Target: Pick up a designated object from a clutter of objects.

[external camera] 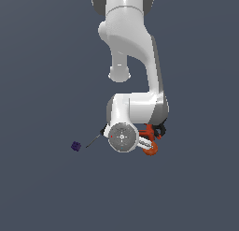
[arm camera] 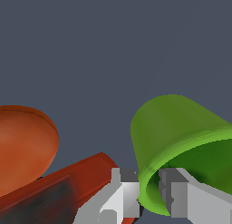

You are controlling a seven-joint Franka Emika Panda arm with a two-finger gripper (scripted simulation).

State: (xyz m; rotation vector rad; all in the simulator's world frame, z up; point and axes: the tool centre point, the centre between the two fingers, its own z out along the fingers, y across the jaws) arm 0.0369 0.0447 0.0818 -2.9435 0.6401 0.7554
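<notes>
The lime-green cup [arm camera: 181, 128] lies on its side in the wrist view, its open mouth turned toward the camera. My gripper [arm camera: 148, 181] straddles the cup's rim wall. One finger [arm camera: 126, 184] is outside the rim and the other finger [arm camera: 174, 191] is inside the mouth, and they are still apart, not pressing the wall. The orange-and-black power drill [arm camera: 50, 182] lies right beside the cup. In the exterior view the cup and my fingers are hidden behind the white wrist [external camera: 122, 136], which hangs low over the clutter.
The drill [external camera: 150, 142] peeks out on the exterior view's right of the wrist. A thin dark screwdriver [external camera: 93, 141] and a tiny purple cube [external camera: 75, 146] lie on the exterior view's left. All rest on a plain dark grey floor [external camera: 46, 192].
</notes>
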